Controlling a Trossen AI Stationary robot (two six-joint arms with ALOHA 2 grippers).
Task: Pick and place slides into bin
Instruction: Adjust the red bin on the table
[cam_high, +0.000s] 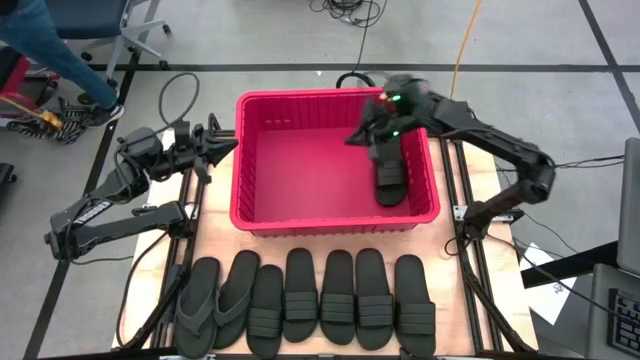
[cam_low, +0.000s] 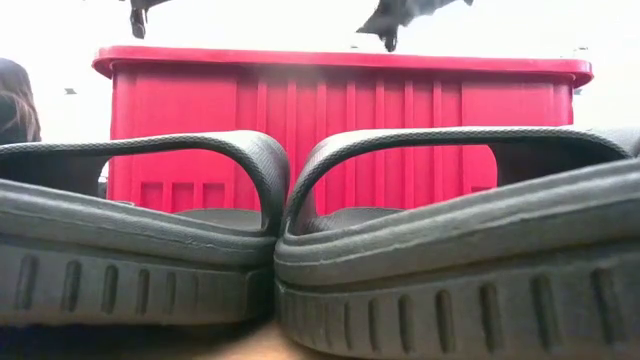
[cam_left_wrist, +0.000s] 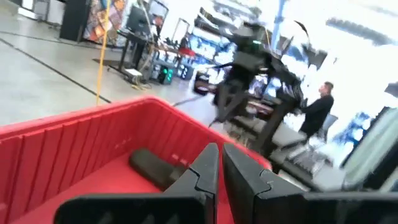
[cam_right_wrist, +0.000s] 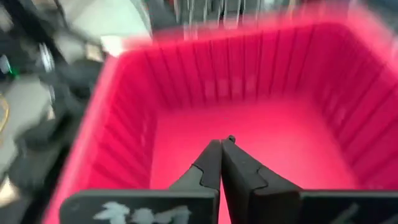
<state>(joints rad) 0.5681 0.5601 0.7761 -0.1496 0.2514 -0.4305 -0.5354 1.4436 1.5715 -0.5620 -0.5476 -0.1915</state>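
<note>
The red bin (cam_high: 300, 165) stands mid-table. One black slide (cam_high: 390, 175) lies flat on the bin's floor by its right wall; it also shows in the left wrist view (cam_left_wrist: 155, 165). Several more slides (cam_high: 320, 295) lie in a row on the table along the near edge, two of them close in the low view (cam_low: 300, 250). My right gripper (cam_high: 354, 138) is shut and empty above the bin's far right part, also in its wrist view (cam_right_wrist: 222, 144). My left gripper (cam_high: 228, 143) is shut and empty just outside the bin's left rim (cam_left_wrist: 219, 149).
A person's legs (cam_high: 50, 50) show beyond the table's far left corner, and another person (cam_left_wrist: 320, 109) stands in the room. Cables (cam_high: 350, 12) lie on the floor behind the bin. Metal rails (cam_high: 465, 250) run along both table sides.
</note>
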